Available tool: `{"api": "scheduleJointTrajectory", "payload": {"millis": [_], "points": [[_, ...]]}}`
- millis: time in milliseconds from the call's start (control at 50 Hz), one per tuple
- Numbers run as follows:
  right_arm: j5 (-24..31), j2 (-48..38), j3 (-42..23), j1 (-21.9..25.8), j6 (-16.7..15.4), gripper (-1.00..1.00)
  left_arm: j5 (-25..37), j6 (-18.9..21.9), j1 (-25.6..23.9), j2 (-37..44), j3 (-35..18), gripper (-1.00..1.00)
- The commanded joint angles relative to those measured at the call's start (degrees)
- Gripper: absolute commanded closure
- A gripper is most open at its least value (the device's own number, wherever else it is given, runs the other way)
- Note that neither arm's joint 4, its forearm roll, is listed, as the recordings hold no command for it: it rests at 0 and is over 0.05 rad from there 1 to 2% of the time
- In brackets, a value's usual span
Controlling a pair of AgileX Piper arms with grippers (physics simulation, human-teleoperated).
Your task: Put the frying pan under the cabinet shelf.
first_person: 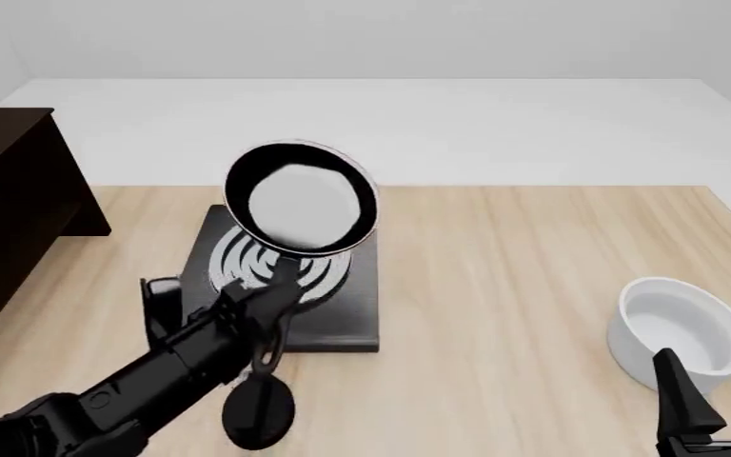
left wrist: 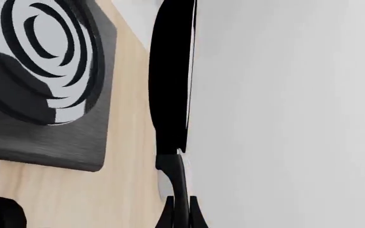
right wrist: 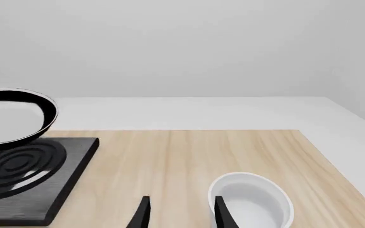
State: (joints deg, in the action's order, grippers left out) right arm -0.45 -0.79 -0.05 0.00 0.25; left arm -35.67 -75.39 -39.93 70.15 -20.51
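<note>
The frying pan (first_person: 300,202), black with a light grey inside, hangs tilted in the air above the stove plate (first_person: 340,319), its inside facing the camera. My left gripper (first_person: 279,286) is shut on its long black handle. In the left wrist view the frying pan (left wrist: 169,80) shows edge-on, with the handle running down into my left gripper (left wrist: 181,217). The dark cabinet shelf (first_person: 10,205) stands at the table's left edge, away from the pan. My right gripper (first_person: 711,395) is open near the front right, holding nothing. From the right wrist, the frying pan (right wrist: 11,116) shows at far left.
A white bowl (first_person: 677,328) sits just beyond my right gripper (right wrist: 181,216), and the bowl (right wrist: 252,202) lies close to one finger. A small black disc (first_person: 260,411) lies on the table under the left arm. The ringed stove plate (left wrist: 43,71) lies below the pan.
</note>
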Motion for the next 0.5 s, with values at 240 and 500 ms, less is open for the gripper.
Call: {"api": "scheduleJointTrajectory", "payload": {"millis": [240, 500], "points": [[0.0, 0.0, 0.0, 0.0, 0.0, -1.0, -10.9, -8.7, 12.1, -5.6, 10.5, 1.0], [0.0, 0.0, 0.0, 0.0, 0.0, -1.0, -30.8, -17.0, 17.2, -1.5, 19.0, 1.0]]}}
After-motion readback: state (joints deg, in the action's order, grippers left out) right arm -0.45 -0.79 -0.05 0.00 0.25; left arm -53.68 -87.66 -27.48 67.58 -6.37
